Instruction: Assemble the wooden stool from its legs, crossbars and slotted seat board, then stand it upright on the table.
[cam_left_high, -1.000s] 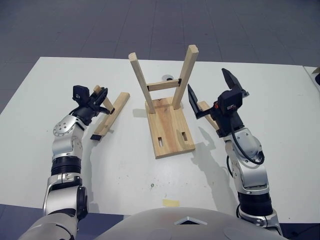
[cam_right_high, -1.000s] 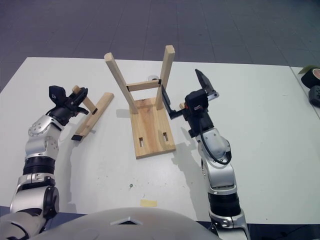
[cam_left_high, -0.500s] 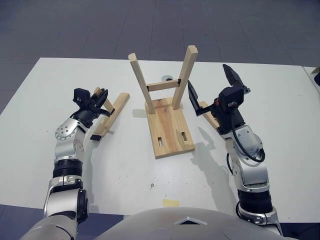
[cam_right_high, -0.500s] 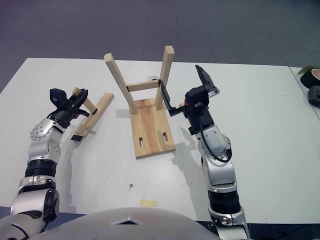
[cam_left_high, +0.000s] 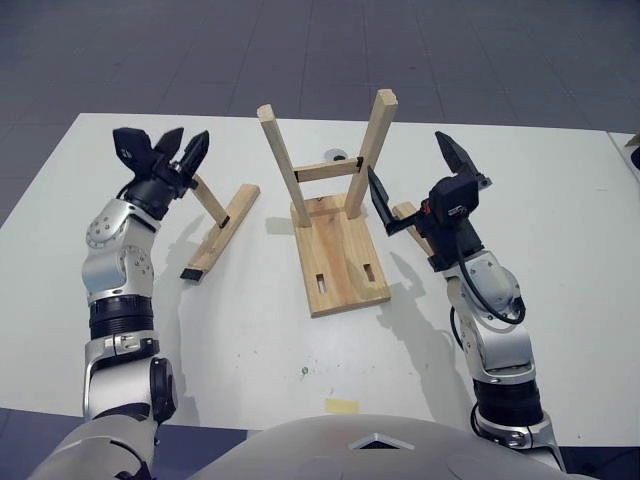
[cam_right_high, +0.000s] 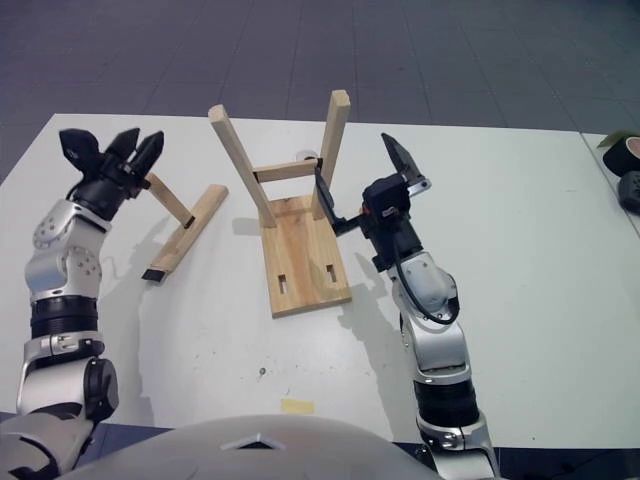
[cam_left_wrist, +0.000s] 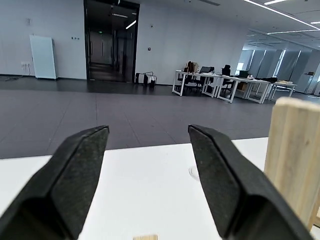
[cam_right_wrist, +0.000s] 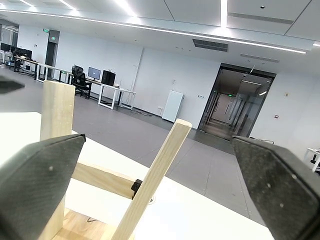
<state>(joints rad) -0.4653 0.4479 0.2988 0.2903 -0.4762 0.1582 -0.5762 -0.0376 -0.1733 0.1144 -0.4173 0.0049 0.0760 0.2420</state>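
Note:
The slotted seat board (cam_left_high: 340, 262) lies flat at mid-table. Two legs (cam_left_high: 279, 165) (cam_left_high: 371, 150) stand up from its far end, joined by a crossbar (cam_left_high: 326, 172). A single leg rests on the table to its left, its crossbar (cam_left_high: 208, 196) raised at a slant. My left gripper (cam_left_high: 182, 148) hangs open just above that raised crossbar's top end, apart from it. My right gripper (cam_left_high: 415, 180) is open beside the right standing leg, holding nothing. A loose wooden piece (cam_left_high: 407, 214) lies under it. In the right wrist view one standing leg shows between the fingers (cam_right_wrist: 42, 172), the other behind the left finger.
The white table (cam_left_high: 560, 260) has free room on its right side and along the front. A yellow tape strip (cam_left_high: 341, 406) sits near the front edge. A small round object (cam_left_high: 335, 155) lies behind the stool. Dark items (cam_right_high: 630, 165) sit at the far right.
My left gripper has risen off the raised crossbar of the loose leg, now open. The right gripper has shifted slightly toward the standing leg.

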